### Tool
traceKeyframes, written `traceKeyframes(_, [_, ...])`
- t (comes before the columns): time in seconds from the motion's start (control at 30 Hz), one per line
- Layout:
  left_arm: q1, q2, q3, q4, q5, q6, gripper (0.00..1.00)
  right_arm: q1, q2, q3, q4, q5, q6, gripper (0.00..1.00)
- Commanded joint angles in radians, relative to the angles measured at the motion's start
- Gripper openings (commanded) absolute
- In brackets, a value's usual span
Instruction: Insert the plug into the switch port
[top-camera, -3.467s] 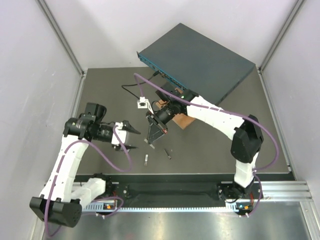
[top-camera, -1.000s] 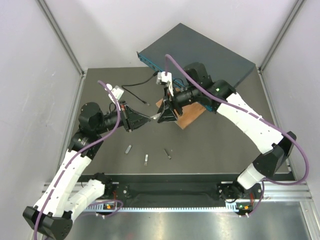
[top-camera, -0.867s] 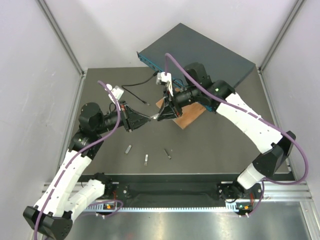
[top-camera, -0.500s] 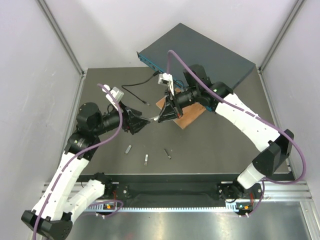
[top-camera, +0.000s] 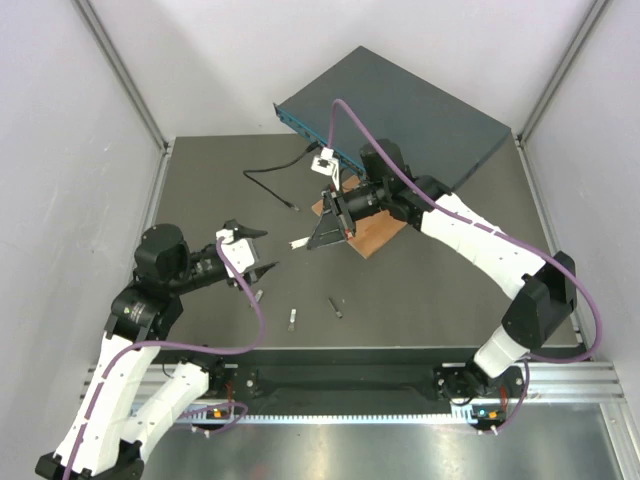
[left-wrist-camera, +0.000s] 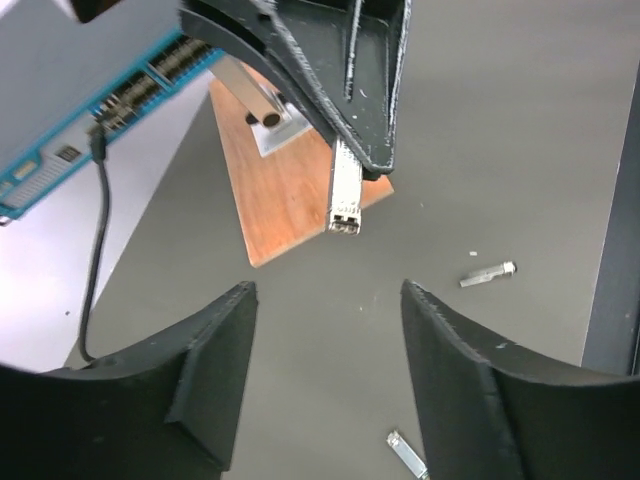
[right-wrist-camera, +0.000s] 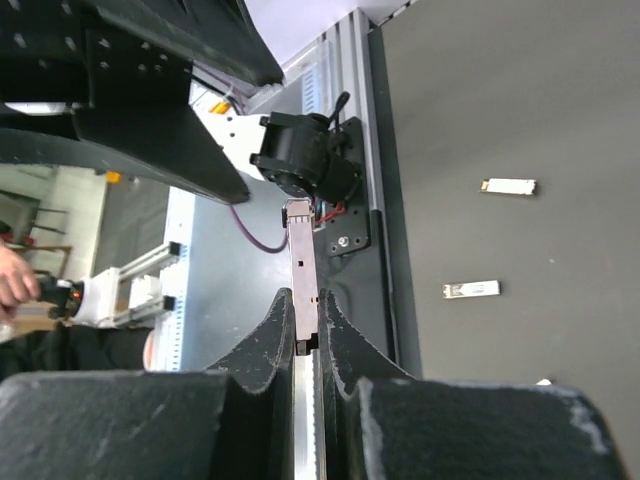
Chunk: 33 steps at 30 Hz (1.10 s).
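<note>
The plug (top-camera: 300, 243), a slim silver module, juts out from the tips of my right gripper (top-camera: 314, 240), which is shut on it above the mat. In the right wrist view the plug (right-wrist-camera: 301, 270) is pinched between the pads of that gripper (right-wrist-camera: 306, 296) and points away from the camera. My left gripper (top-camera: 257, 250) stands open and holds nothing, a short way to the left of the plug. Its wrist view shows the gripper (left-wrist-camera: 327, 290) below the hanging plug (left-wrist-camera: 345, 195). The switch (top-camera: 400, 120) lies at the back, its teal socket face (left-wrist-camera: 90, 100) turned toward the mat.
A thin wooden board (top-camera: 375, 232) lies under the right arm. Three loose silver modules (top-camera: 257, 296) (top-camera: 292, 318) (top-camera: 337, 307) rest on the mat near the front. A black cable (top-camera: 265, 185) runs from the switch face across the mat.
The plug has passed from my left gripper to my right, which has shut on it. My left gripper has opened and drawn back to the left and nearer the front.
</note>
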Motion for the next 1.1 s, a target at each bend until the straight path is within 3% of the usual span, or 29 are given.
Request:
traceKeyframes(0.0, [-0.002,0.007,-0.031,0.015,0.014,0.076,0.63,0.021,0.015,-0.015,0.139,-0.017,0.114,0.00])
traceKeyframes(0.57, [-0.004,0.049,-0.077,0.029,0.033,0.154,0.42,0.071,0.089,-0.006,0.210,0.015,0.227,0.00])
traceKeyframes(1.07, [-0.004,0.085,-0.078,-0.031,0.025,0.251,0.41,0.078,0.107,0.001,0.219,0.012,0.250,0.00])
